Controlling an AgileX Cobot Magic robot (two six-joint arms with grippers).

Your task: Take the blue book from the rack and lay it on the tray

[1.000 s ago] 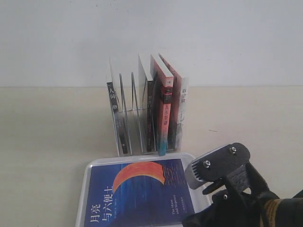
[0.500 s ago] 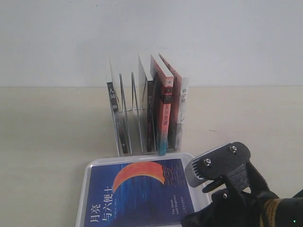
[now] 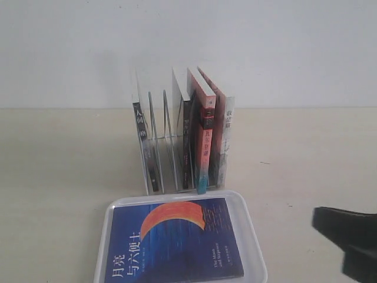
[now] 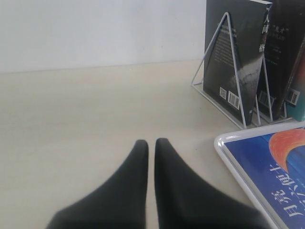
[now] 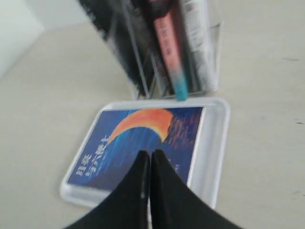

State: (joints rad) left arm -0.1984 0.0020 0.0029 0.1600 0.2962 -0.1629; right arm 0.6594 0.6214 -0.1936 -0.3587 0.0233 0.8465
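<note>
Evidently complete: the blue book (image 3: 177,242) lies flat, cover up, inside the rim of the tray (image 3: 252,236) toward the front edge of the counter (image 3: 59,177). It sits just before the rack (image 3: 168,162), which holds the other books upright between wire dividers nearer the back edge. Left gripper (image 4: 151,143) and right gripper (image 5: 149,155) each have fingers together, holding nothing and clear of the book, which suits a finished placement. Cover reads 月亮与六便士 in white; one black spine shows 人间, remainder illegible; barcodes visible on back covers

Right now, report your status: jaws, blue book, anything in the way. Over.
Left jaws shut, empty; right jaws likewise. Blue book flat in tray, cover up. Nothing on top of it.
</note>
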